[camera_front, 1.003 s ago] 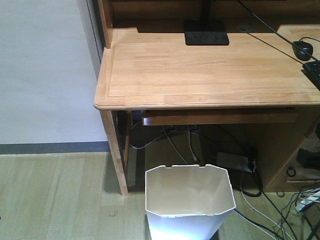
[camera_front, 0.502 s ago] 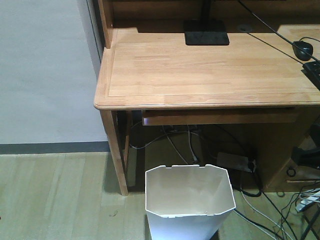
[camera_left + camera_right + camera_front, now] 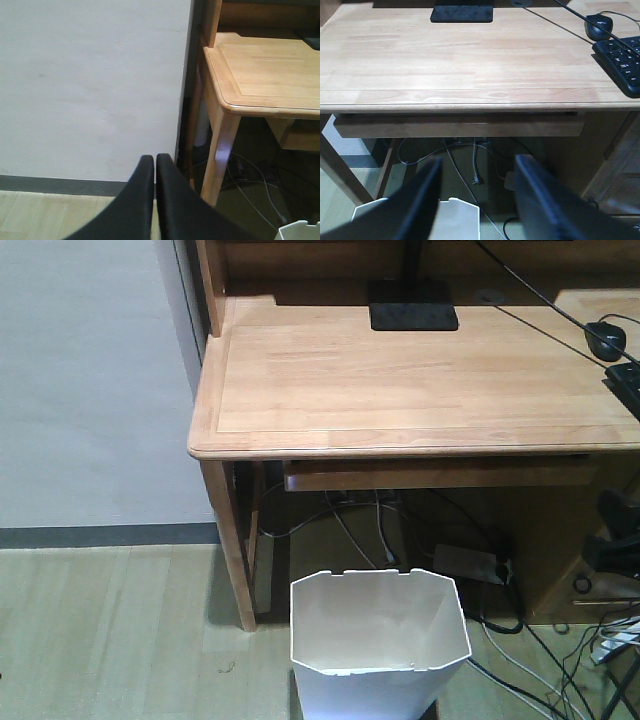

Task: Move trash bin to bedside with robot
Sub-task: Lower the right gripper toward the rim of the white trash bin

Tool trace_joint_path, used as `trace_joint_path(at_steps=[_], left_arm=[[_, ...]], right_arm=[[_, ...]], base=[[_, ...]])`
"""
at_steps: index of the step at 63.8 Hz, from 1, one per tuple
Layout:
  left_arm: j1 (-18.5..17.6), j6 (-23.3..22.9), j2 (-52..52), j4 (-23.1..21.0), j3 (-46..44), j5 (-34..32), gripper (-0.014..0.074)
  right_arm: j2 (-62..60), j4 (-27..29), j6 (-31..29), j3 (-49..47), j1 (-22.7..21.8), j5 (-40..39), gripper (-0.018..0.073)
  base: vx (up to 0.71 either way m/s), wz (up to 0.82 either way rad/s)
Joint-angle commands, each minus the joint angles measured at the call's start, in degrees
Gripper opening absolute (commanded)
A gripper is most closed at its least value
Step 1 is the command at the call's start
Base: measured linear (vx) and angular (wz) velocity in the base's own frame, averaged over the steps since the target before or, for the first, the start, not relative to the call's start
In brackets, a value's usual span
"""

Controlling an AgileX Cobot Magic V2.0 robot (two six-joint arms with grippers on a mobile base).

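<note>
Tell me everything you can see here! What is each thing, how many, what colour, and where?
desk: one, light wood, beside the white wall
trash bin: one, white, on the floor in front of the desk
stand base: one, black, flat, at the back of the desk top
mouse: one, black, right side of the desk top
keyboard: one, black, right edge of the desk, partly in view
power strip: one, pale, on the floor under the desk
cables: several, black and pale, under the desk
left gripper: one, black, shut, facing the wall
right gripper: one, black, open, facing the desk
</note>
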Motion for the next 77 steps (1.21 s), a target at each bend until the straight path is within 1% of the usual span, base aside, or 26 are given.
trace_joint_path(at_steps=[1,6,11,15,22,28,35,40,47,58,69,77], left_arm=[[-0.2,-0.2,-0.8,-0.1,0.2,-3.8,-0.0006],[-0.2,-0.2,-0.8,-0.1,0.2,-3.8,-0.0006],[-0.2,-0.2,-0.8,-0.1,0.2,-3.8,-0.0006],[-0.2,-0.2,-0.8,-0.1,0.2,-3.8,-0.0006],[-0.2,-0.2,-0.8,-0.1,0.2,-3.8,-0.0006],[-0.2,-0.2,-0.8,-0.1,0.2,-3.8,-0.0006],[-0.2,-0.2,-0.8,-0.1,0.2,-3.8,-0.0006],[-0.2,-0.2,-0.8,-0.1,0.2,-3.8,-0.0006],[-0.2,-0.2,-0.8,-0.1,0.2,-3.8,-0.0006],[-0.2,-0.2,-0.8,-0.1,0.2,-3.8,-0.0006],[-0.2,-0.2,-0.8,-0.1,0.2,-3.8,-0.0006],[-0.2,-0.2,-0.8,-0.1,0.2,-3.8,-0.0006]], right_arm=[[0.2,-0.6,-0.5,-2.0,0.1,-3.8,0.0533],[0.2,-0.6,-1.1,-2.0,0.1,-4.0,0.0581],[0.2,-0.6,-1.1,-2.0,0.1,-4.1,0.0601],[0.2,-0.4,-1.0,-2.0,0.1,-4.3,0.0599],[0.2,2.8,1.3,-2.0,0.1,-3.8,0.0587],[0.6,3.0,1.3,-2.1,0.1,-2.9,0.0576],[3.2,3.0,1.3,-4.8,0.1,1.2,0.057],[6.3,3.0,1.3,-8.4,0.1,5.5,0.0571],[11.5,2.8,0.8,-12.7,0.1,9.6,0.0571],[20.5,3.5,-2.3,-19.0,0.1,15.0,0.0571],[29.0,5.2,-6.7,-22.5,-0.1,17.3,0.0571],[36.8,7.8,-10.2,-23.9,-0.1,17.4,0.0571]], base=[[0.0,0.0],[0.0,0.0],[0.0,0.0],[0.0,0.0],[0.0,0.0],[0.0,0.0],[0.0,0.0],[0.0,0.0],[0.0,0.0],[0.0,0.0],[0.0,0.0],[0.0,0.0]])
